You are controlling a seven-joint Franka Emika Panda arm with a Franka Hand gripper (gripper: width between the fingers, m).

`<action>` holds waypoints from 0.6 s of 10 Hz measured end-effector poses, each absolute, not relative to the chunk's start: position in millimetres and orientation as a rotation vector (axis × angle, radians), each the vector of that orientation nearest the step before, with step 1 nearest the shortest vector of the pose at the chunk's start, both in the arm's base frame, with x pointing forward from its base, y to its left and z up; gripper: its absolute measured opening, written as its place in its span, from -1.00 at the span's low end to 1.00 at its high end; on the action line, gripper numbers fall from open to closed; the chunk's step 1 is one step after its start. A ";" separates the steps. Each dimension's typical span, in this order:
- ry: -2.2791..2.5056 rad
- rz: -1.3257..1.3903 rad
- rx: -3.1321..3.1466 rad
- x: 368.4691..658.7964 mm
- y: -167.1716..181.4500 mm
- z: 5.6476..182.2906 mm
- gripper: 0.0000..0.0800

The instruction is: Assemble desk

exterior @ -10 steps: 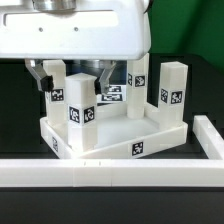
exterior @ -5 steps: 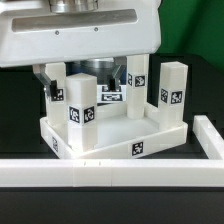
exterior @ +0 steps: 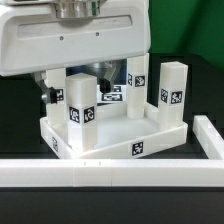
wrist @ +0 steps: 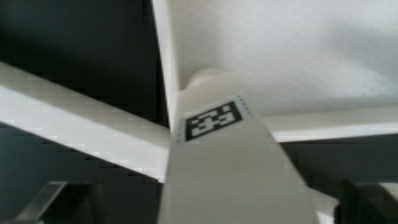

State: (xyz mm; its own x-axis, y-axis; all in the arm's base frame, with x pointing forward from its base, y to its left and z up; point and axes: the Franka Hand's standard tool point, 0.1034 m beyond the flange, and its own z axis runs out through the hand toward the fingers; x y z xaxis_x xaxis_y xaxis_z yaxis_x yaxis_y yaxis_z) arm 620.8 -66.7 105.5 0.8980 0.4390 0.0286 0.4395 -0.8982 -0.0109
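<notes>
Gripper [wrist: 199, 196] jaws wide apart, straddling 1 upright leg [wrist: 217, 160].

**Arm low over the work, jaws wide**

The arm's white wrist housing [exterior: 75, 40] fills the upper part of the exterior view, reaching from that view's left edge past centre. It sits level, flat underside facing down. The gripper [exterior: 72, 82] hangs straight below it, pointing down. Both dark fingers show beneath the housing. In the wrist view both dark fingertips [wrist: 54, 196] stand far apart. Jaws spread wide, gripping nothing.
</notes>
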 end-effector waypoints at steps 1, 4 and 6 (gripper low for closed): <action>-0.689 -0.038 -3.047 620.6 -67.2 105.0 0.59; -0.673 -0.035 -3.051 620.0 -68.8 103.9 -0.28; -0.631 -0.034 -3.060 619.8 -69.6 103.7 -0.28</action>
State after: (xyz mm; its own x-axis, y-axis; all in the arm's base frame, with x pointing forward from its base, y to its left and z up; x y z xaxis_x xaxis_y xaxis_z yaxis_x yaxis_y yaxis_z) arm 619.8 -69.6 103.7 0.9183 0.3951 0.0251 0.3955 -0.9184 -0.0125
